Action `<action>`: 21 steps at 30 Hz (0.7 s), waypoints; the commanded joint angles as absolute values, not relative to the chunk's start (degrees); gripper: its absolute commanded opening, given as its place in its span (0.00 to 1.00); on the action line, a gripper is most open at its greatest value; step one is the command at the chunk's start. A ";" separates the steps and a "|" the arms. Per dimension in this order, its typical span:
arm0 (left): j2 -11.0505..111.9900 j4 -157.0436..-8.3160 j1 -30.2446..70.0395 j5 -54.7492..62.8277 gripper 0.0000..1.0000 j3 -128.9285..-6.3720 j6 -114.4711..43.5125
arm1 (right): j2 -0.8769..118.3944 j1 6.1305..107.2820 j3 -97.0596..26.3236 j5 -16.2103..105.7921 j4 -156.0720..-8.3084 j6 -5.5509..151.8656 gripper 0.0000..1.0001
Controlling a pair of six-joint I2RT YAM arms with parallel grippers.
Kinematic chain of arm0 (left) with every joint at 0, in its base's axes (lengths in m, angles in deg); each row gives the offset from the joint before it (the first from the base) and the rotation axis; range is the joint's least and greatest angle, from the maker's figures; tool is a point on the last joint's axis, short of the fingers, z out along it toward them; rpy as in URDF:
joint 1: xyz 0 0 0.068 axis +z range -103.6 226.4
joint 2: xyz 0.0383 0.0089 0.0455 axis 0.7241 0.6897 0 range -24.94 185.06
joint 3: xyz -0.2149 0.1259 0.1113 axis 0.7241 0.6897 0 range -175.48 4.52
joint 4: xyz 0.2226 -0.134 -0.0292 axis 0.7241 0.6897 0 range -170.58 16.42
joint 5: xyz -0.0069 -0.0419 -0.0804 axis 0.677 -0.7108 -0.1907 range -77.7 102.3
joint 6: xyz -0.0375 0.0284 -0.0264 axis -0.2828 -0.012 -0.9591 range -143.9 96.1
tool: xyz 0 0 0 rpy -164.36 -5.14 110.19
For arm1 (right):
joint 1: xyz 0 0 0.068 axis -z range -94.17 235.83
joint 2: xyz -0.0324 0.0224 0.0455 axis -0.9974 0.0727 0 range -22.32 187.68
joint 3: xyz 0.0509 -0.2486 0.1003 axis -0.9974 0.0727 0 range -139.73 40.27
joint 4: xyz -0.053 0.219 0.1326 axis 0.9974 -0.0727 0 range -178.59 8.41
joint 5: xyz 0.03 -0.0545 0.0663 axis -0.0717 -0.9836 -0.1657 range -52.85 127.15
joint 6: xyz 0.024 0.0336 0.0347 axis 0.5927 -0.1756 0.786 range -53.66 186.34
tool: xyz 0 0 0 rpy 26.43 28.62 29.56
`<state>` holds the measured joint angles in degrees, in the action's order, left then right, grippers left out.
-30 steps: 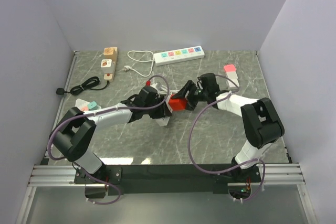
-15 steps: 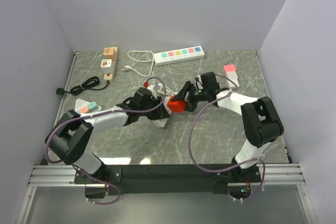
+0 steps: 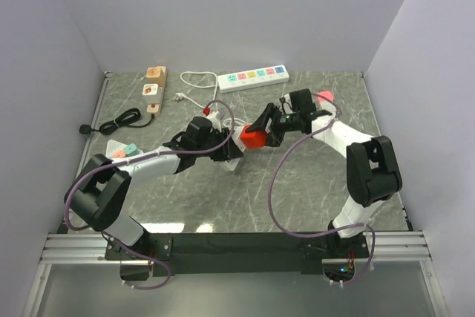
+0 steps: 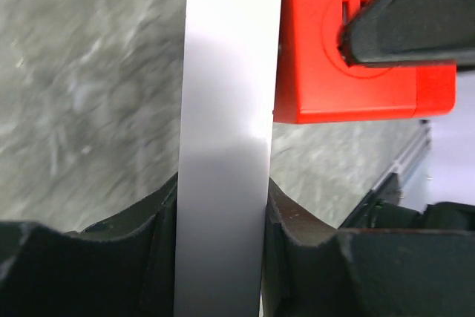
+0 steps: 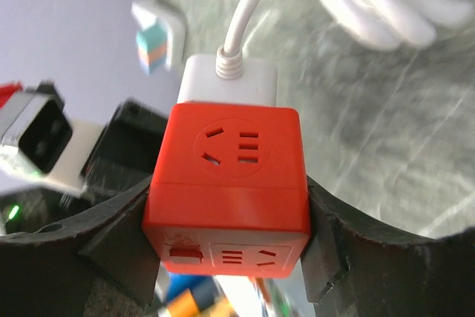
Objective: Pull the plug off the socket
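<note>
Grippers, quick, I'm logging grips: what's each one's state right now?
Left gripper: closed on a white power strip.
Right gripper: closed on the red socket cube.

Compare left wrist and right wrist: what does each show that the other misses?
Left wrist only: the left gripper clamped on a flat white plastic piece. Right wrist only: a thin white cord entering a white power strip. Both: the red plastic cube socket and the grey marbled tabletop.

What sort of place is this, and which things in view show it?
Probably a robotics test cell: two robot arms mounted on a rail, plain walls boxing in a marble-patterned table, and a white power strip laid out as a prop.
</note>
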<state>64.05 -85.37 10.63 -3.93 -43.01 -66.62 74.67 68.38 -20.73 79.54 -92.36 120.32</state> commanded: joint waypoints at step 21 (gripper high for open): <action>65.24 -79.26 18.36 6.67 0.00 -44.71 -67.67 | 69.88 58.57 -16.06 75.63 -87.71 126.57 0.00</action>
<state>64.82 -79.63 14.34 -7.36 -41.39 -64.65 73.27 58.57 -13.40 66.06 -82.68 132.73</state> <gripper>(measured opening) 0.409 0.684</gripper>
